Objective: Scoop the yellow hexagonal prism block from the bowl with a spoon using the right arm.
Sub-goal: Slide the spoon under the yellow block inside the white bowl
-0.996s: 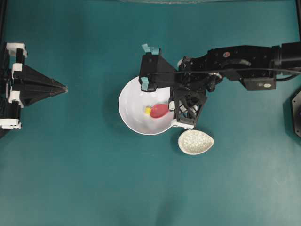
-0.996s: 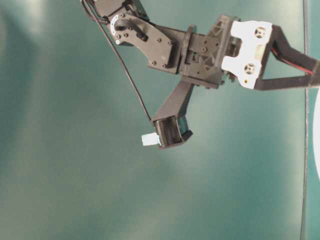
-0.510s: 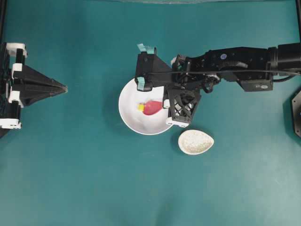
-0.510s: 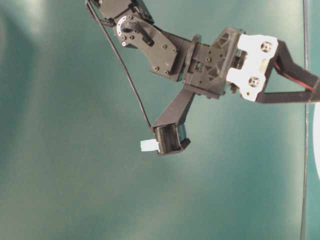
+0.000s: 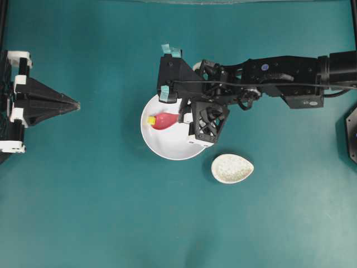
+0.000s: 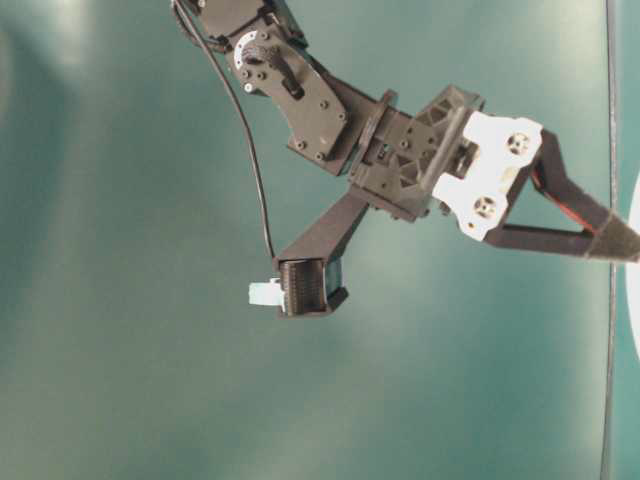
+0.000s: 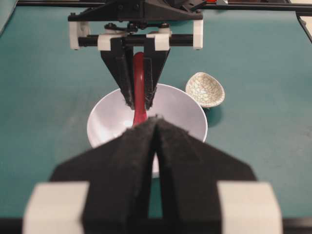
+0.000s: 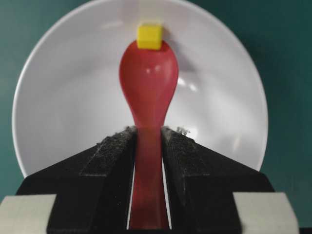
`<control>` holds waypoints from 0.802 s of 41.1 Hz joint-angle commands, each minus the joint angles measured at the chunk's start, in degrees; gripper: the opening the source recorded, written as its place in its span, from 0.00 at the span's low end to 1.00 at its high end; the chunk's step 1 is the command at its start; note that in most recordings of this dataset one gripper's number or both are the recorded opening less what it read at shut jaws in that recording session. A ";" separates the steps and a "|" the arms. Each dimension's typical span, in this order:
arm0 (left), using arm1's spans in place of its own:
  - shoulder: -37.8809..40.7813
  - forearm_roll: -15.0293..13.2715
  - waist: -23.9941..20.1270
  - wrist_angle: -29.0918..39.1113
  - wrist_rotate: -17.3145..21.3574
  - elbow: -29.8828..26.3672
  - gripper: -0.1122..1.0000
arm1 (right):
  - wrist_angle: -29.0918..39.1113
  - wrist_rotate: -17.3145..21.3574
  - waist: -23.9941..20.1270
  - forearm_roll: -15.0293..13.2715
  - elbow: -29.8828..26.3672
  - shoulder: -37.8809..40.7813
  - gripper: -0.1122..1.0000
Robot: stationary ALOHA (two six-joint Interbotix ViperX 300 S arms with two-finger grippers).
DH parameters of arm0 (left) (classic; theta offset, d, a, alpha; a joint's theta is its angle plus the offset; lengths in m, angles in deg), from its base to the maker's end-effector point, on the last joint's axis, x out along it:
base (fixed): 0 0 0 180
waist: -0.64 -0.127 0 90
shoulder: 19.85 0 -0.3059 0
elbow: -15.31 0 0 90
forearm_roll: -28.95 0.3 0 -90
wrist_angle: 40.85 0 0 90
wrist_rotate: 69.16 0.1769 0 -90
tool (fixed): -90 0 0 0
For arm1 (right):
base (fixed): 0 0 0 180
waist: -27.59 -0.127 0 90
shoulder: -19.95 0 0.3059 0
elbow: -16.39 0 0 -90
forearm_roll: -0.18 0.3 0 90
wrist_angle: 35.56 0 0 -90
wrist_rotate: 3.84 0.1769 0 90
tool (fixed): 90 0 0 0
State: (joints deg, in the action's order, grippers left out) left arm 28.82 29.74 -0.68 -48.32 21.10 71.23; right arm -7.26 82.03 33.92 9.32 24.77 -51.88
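At bowl [image 8: 58, 97] rim: block [image 8: 149, 36] (spoon-tip [image 8: 148, 83])

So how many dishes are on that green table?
2: the big white bowl near the middle, under the right arm's spoon, and a small speckled dish just beside it, lower right. None seem hidden.

Right pincer [image 8: 147, 146] clamped — left pincer [image 7: 155, 141] closed.
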 commanded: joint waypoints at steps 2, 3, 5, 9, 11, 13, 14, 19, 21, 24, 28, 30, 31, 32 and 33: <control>0.35 0.18 -0.09 -0.70 0.09 -0.88 0.09 | -1.14 -0.09 -0.09 0.00 -1.14 -0.79 0.32; 0.35 0.18 -0.09 -0.70 0.09 -0.88 0.09 | -1.23 -0.09 -0.09 -0.09 -1.14 -0.79 0.32; 0.35 0.18 -0.09 -0.70 0.09 -0.88 0.09 | -1.32 -0.09 -0.09 -0.09 -1.23 -0.79 0.32; 0.35 0.18 -0.09 -0.79 0.00 -0.88 0.09 | -1.32 -0.09 -0.09 -0.09 -1.14 -0.79 0.32; 0.35 0.18 -0.09 -0.79 0.00 -0.88 0.09 | -1.23 -0.09 -0.09 -0.09 -1.14 -0.79 0.32; 0.26 0.18 -0.09 -0.70 0.09 -0.88 0.09 | -1.32 -0.09 -0.09 -0.09 -1.14 -0.79 0.32; 0.35 0.18 -0.09 -0.79 0.00 -0.88 0.09 | -1.32 -0.09 -0.09 -0.09 -1.14 -0.79 0.32; 0.35 0.18 -0.09 -0.79 0.00 -0.88 0.09 | -1.05 0.00 -0.09 -0.09 -1.14 -0.97 0.32; 0.35 0.18 -0.09 -0.70 0.00 -0.88 0.09 | -0.97 0.26 -0.09 0.00 -1.23 -1.14 0.32; 0.26 0.18 -0.09 -0.79 0.00 -0.88 0.09 | -1.14 0.44 -0.09 0.00 -0.97 -1.67 0.32; 0.35 0.18 -0.09 -0.79 0.00 -0.88 0.09 | -1.41 0.35 -0.26 0.00 -0.62 -2.29 0.32; 0.35 0.18 -0.09 -0.70 0.00 -0.88 0.09 | -1.85 0.35 -0.26 0.00 -0.35 -2.46 0.32; 0.35 0.18 -0.09 -0.70 0.00 -0.88 0.09 | -2.02 0.35 -0.26 0.00 -0.18 -2.55 0.32; 0.35 0.18 -0.09 -0.70 0.00 -0.88 0.09 | -2.29 0.35 -0.35 0.00 0.09 -2.72 0.32; 0.35 0.18 -0.09 -0.79 0.00 -0.88 0.09 | -2.55 0.35 -0.44 0.00 0.26 -2.81 0.32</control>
State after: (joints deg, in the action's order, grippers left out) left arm 28.82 29.74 -0.68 -48.41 21.10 71.23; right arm -8.67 82.38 33.83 9.32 25.12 -52.32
